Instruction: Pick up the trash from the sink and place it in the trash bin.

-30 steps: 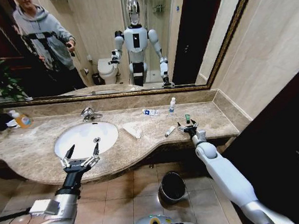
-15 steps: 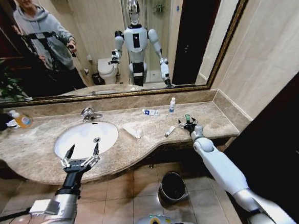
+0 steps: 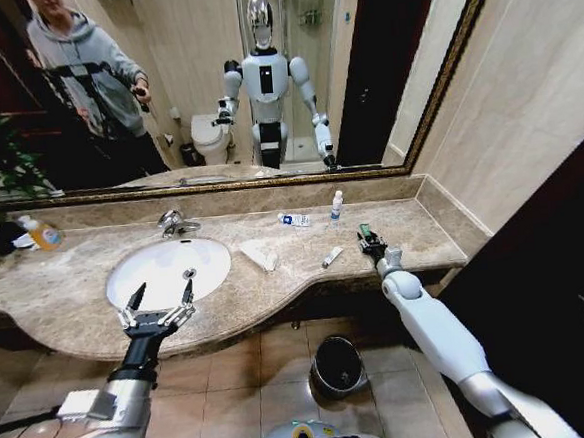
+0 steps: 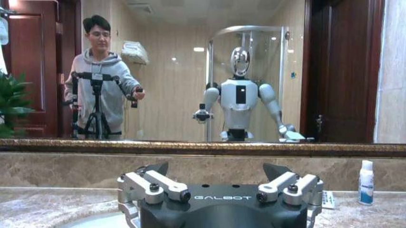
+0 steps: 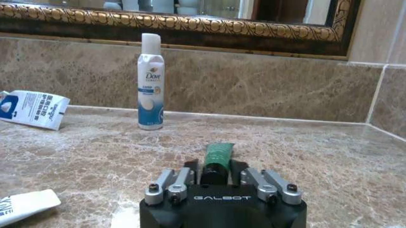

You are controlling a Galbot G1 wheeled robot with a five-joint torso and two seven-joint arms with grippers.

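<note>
On the marble counter right of the sink (image 3: 136, 280), my right gripper (image 3: 371, 241) is closing on the small green piece (image 3: 367, 230). In the right wrist view my right gripper (image 5: 214, 167) is closing around the dark end of the green piece (image 5: 219, 153), which still touches the counter. A crumpled tissue (image 3: 259, 253), a white sachet (image 3: 332, 257), a white-and-blue tube (image 3: 294, 220) and a small bottle (image 3: 336, 207) lie on the counter. My left gripper (image 3: 156, 309) hovers open over the sink's front rim. The trash bin (image 3: 336, 364) stands on the floor below.
A chrome faucet (image 3: 177, 224) stands behind the basin. An orange soap bottle (image 3: 40, 233) sits at the far left by a plant. A mirror and marble backsplash close off the rear. The wall bounds the counter's right end. Tiled floor surrounds the bin.
My right gripper slid forward onto the green piece and went from open to partly closed around it. The left arm has not moved.
</note>
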